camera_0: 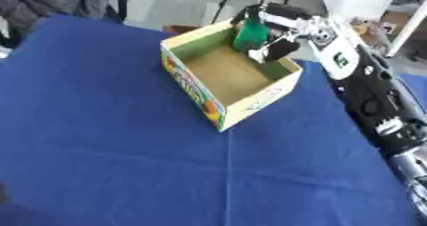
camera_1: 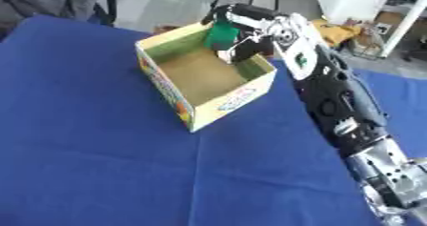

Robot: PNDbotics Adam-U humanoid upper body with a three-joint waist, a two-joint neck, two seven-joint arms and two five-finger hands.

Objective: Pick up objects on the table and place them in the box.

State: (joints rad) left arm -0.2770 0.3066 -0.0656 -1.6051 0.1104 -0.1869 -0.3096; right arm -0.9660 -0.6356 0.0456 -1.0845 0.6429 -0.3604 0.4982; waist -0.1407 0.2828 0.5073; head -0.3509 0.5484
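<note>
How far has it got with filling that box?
Nothing lies in the box yet; its brown floor shows bare. The right hand holds a green object over the box's far corner. Releasing it is left. No other objects show on the blue tablecloth.

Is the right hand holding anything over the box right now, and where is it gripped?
Yes: the right hand holds a green object by its upper part, above the box.

Before me the table wears a blue cloth, creased; only the open cardboard box stands on it.
</note>
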